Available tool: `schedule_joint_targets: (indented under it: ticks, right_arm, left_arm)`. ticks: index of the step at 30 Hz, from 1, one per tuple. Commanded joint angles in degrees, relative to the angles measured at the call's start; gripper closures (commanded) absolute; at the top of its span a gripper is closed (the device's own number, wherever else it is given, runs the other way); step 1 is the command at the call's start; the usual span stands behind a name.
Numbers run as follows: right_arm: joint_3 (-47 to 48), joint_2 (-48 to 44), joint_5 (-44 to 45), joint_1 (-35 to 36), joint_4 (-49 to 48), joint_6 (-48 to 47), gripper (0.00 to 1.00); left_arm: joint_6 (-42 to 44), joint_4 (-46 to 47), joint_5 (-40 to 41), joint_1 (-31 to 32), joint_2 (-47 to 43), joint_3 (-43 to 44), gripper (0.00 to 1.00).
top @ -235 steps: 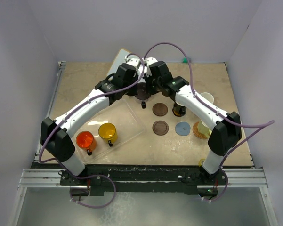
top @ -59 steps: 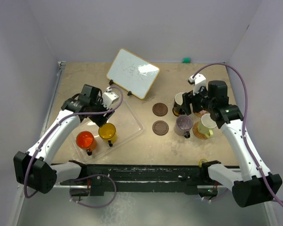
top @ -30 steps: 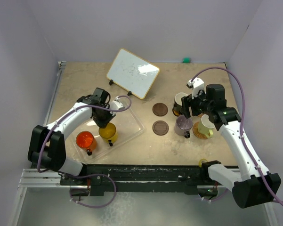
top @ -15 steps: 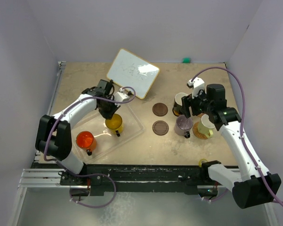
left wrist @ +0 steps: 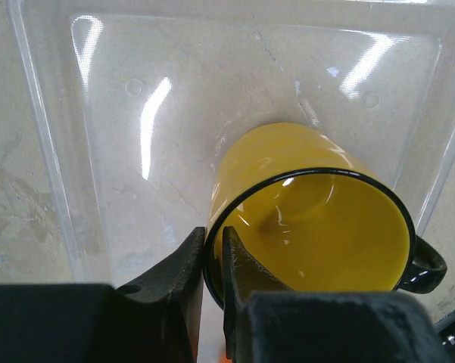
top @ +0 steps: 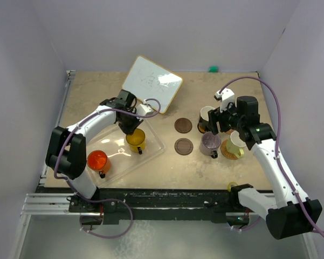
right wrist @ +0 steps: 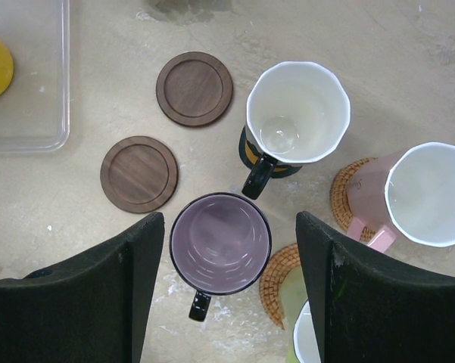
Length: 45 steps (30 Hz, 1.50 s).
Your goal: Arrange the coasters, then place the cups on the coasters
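Two claws: left claw pinches the yellow mug rim over the tray; right claw stands spread, right of the tray.

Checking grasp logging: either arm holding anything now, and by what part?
The yellow mug, rim wall pinched between the left jaws; the right jaws hold nothing.

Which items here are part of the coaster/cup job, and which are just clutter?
Job: yellow mug, orange-red mug, mauve mug, black mug, white-pink mug, pale yellow-green mug, dark brown coaster, second dark brown coaster, tan woven coaster, second tan woven coaster.

Lying about: clear tray, whiteboard, small green object at the far edge.
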<state>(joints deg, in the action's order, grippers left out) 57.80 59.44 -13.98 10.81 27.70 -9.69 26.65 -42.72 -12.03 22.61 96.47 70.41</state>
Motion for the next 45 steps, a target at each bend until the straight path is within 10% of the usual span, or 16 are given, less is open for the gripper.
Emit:
schedule_joint_targets:
  ticks: [1, 12, 45]
  right_arm:
    - [0.03, -1.56, 0.17, -0.18, -1.78, -0.93, 0.27]
    - [0.03, -0.51, -2.40, -0.10, -2.03, -1.06, 0.27]
    - [18.11, 28.43, -5.27, 26.79, -14.96, 8.40, 0.27]
  left_arm:
    - [0.42, 1.08, -1.50, 0.42, -0.27, 2.69, 0.87]
    - [-1.99, 0.94, 0.38, 0.36, -7.52, 0.76, 0.58]
    - [-16.26, 17.47, 13.81, -17.28, -29.21, -0.48, 0.51]
